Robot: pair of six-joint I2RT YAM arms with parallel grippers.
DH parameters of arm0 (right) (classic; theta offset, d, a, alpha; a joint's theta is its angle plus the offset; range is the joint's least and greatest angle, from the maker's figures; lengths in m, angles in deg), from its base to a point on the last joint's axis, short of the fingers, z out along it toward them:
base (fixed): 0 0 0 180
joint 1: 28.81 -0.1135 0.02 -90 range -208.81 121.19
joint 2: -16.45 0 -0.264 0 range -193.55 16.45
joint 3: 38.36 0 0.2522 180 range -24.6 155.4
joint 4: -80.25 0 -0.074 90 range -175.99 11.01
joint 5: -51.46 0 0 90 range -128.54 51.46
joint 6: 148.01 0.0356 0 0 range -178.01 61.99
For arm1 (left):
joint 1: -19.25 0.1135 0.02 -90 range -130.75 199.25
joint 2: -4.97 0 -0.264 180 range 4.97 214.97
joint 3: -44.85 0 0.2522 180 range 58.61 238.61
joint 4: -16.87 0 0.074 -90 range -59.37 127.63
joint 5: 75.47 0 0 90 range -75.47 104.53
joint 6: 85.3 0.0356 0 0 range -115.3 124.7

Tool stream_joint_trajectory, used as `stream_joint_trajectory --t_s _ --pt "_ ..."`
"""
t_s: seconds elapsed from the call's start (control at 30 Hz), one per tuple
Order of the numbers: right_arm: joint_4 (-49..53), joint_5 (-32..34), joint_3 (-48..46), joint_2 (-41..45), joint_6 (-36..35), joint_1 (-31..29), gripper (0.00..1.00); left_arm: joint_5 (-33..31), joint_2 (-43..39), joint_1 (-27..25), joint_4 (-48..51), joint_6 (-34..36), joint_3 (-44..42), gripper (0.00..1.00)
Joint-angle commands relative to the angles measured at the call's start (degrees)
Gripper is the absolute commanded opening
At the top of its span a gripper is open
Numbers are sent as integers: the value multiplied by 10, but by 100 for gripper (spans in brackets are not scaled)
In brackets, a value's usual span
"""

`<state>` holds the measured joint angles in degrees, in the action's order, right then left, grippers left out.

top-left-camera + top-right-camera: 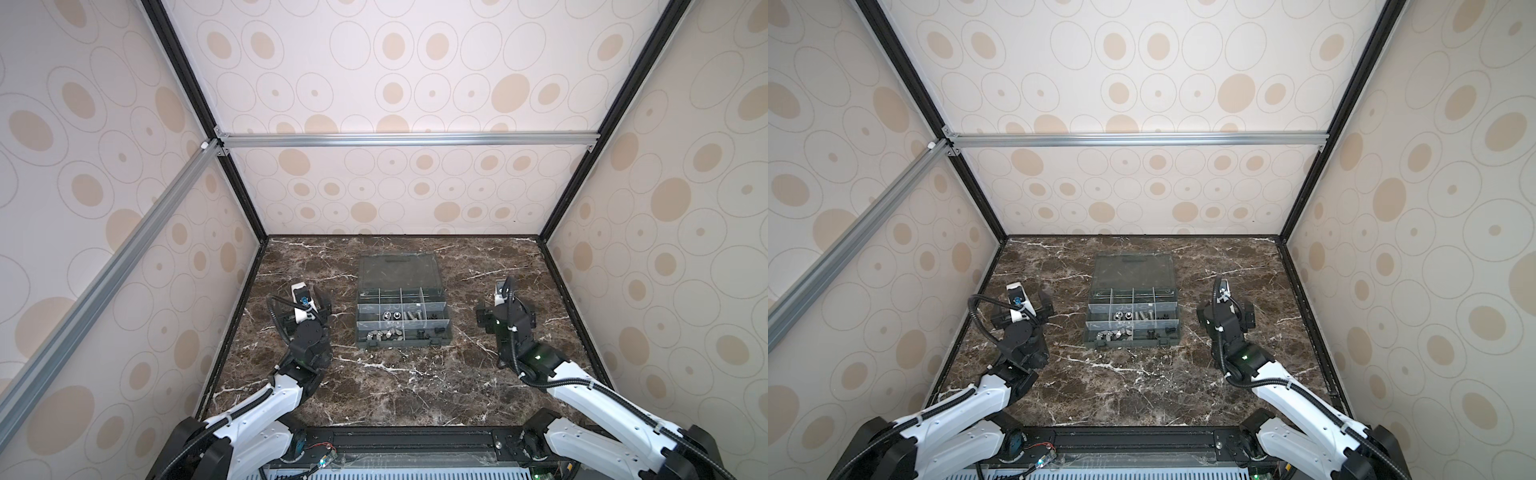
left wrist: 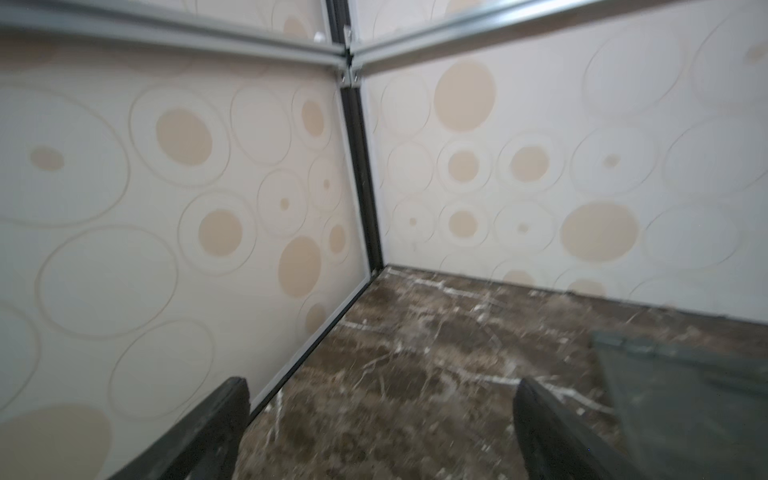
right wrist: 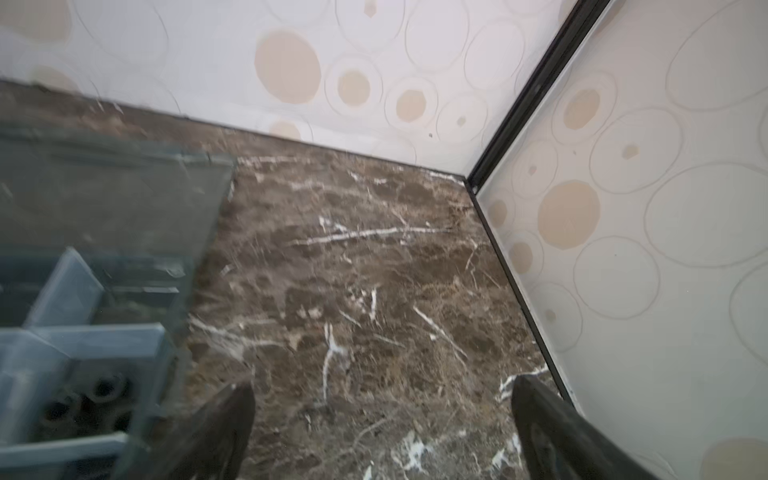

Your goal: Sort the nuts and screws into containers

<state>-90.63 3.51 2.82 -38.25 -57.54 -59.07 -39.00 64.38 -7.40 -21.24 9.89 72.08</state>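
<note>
The containers [image 1: 401, 344] are the compartments of a dark grey organizer box in the middle of the table, its clear lid [image 1: 397, 270] folded back flat. Silver screws [image 1: 415, 316] lie in a middle-row compartment, next to silver ring nuts [image 1: 390, 316]. More silver pieces [image 1: 384, 334] and black pieces [image 1: 422, 333] fill the front row. My left gripper [image 1: 306, 303] [image 2: 382, 386] hangs open and empty over bare table left of the box. My right gripper [image 1: 505, 307] [image 3: 384, 390] is open and empty right of the box, where black ring nuts [image 3: 104, 390] show in the right-end compartment of the middle row.
The table top [image 1: 374, 386] is dark brown marble, closed in by patterned walls on three sides. A black frame edge [image 3: 519, 291] runs close beside my right gripper, and the left wall's edge [image 2: 316, 345] runs close beside my left one.
</note>
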Motion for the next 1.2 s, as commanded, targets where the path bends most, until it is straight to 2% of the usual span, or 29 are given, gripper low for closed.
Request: stream_joint_trajectory --t_s 0.0,0.1,0.17,0.23,0.3,0.37,0.47,0.53,0.57,0.6,0.63,0.67,0.73,0.8,0.9,0.97,1.03,1.07,1.13,1.17 --pt "-173 -41 -51 -20 -38 48 100 -61 31 17 -92 -44 -35 99" --pt "-210 -89 -72 -68 -23 97 100 -41 94 27 -101 -80 -53 99" --pt "-263 -102 -85 -119 -21 116 100 -64 144 29 -133 -71 -48 99" --pt "-341 -97 -88 -183 -35 128 100 -77 174 33 -123 -84 -23 99" --pt "-321 -116 -58 -211 -35 134 100 -65 209 44 -213 -61 -30 99" --pt "-343 -141 -37 -248 -35 139 100 -17 247 53 -295 -18 -30 99" --pt "-305 -155 18 -302 -64 162 100 22 289 62 -269 34 15 99" --pt "-374 -171 12 -341 -73 180 100 42 311 71 -276 54 28 99" --pt "-338 -171 25 -337 -48 190 100 58 322 79 -294 55 24 99" --pt "-305 -210 26 -326 -26 212 100 71 337 91 -340 56 13 99" --pt "-340 -240 6 -325 -11 235 100 63 336 96 -342 44 11 99" --pt "-366 -257 -11 -322 7 251 100 81 321 103 -304 24 14 99" --pt "-435 -300 -54 -323 27 278 100 151 303 133 -275 -5 7 99" --pt "-504 -305 -72 -342 19 278 100 208 283 166 -245 -45 0 99" --pt "-434 -305 -54 -325 23 278 100 324 277 216 -234 -73 -5 99" --pt "-467 -304 -60 -337 20 277 100 370 286 228 -227 -74 -2 99" --pt "-462 -304 -58 -336 20 278 100 384 321 231 -302 -65 -17 99" --pt "-443 -304 -53 -331 21 278 100 385 303 232 -247 -79 -9 99" --pt "-444 -303 -53 -331 20 278 100 386 316 234 -284 -72 -14 99" --pt "-452 -303 -54 -334 19 278 100 388 307 234 -257 -78 -10 99"
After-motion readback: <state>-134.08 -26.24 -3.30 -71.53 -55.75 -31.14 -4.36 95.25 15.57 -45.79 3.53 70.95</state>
